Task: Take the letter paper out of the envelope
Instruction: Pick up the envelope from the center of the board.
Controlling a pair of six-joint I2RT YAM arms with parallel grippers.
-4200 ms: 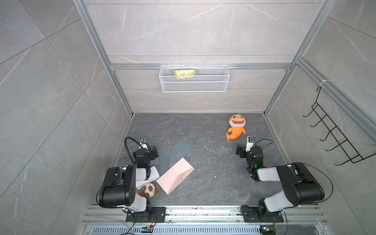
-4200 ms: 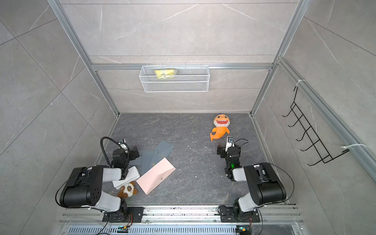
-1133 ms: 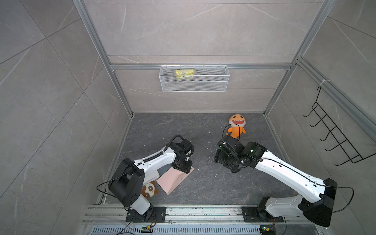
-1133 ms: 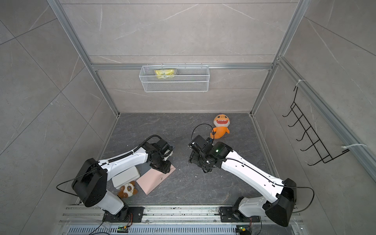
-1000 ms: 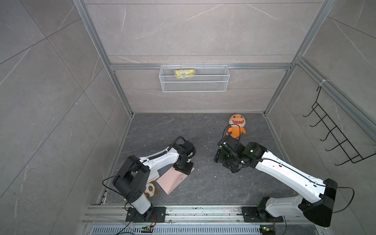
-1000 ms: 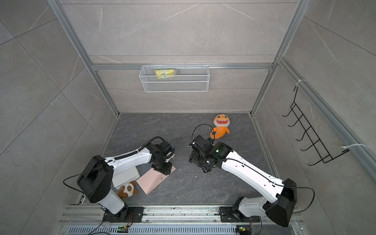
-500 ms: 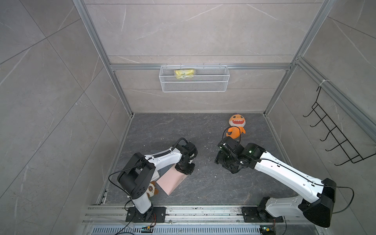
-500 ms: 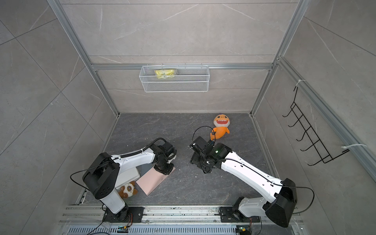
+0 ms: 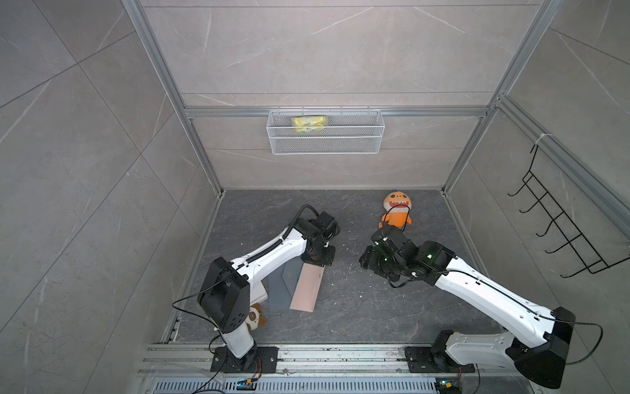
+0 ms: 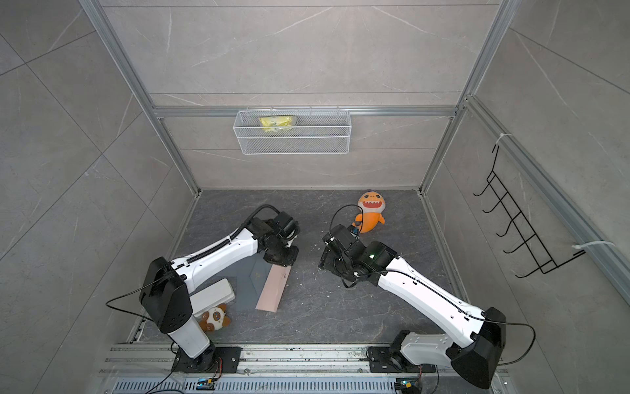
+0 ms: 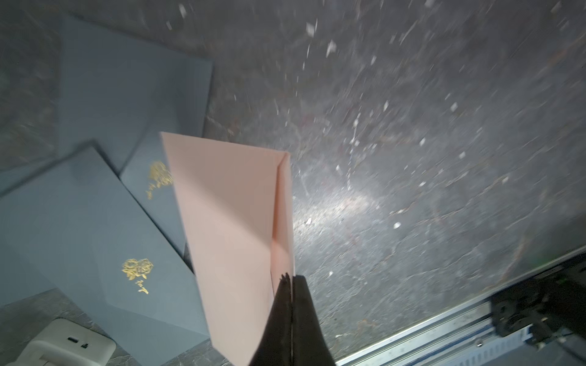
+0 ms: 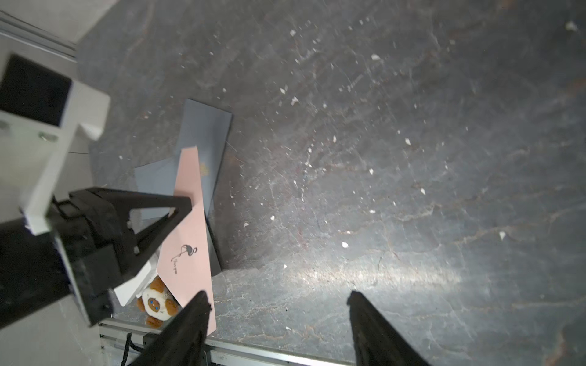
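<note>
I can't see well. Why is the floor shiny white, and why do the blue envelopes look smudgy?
Left wrist view: glare whitens the floor, and the blue envelopes and specks are blurred, likely by motion. Right wrist view: a glare band crosses the floor, but the pink envelope looks sharp. Both top views: even light.

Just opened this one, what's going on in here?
The left gripper is shut on one edge of the pink paper envelope, holding it tilted, with its far end down by the grey-blue envelopes. The right gripper hangs open nearby over the dark stone floor, holding nothing. No letter paper shows yet.
</note>
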